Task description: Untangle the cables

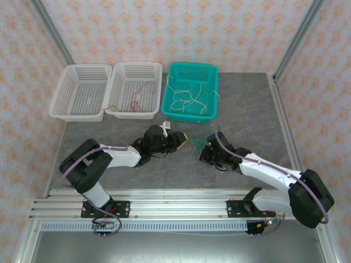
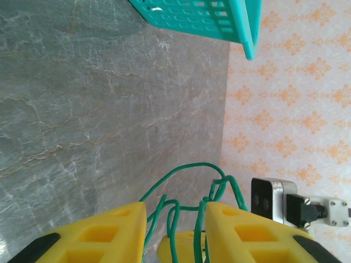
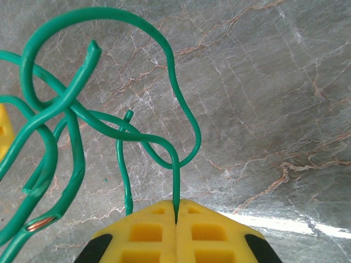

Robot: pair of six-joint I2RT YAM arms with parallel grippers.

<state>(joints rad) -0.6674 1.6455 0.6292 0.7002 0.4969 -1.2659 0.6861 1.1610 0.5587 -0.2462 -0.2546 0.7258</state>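
Pinching green cables (image 3: pixel 70 109), right end effector (image 3: pixel 175 207); tangle cropped at left

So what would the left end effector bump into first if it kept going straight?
The green cable looped right ahead of the left end effector. Beyond that, probably the right end effector's fingers, though depth is hard to judge.

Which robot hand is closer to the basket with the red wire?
Left. The left end effector is just near-right of the middle white basket; the right end effector lies farther right.
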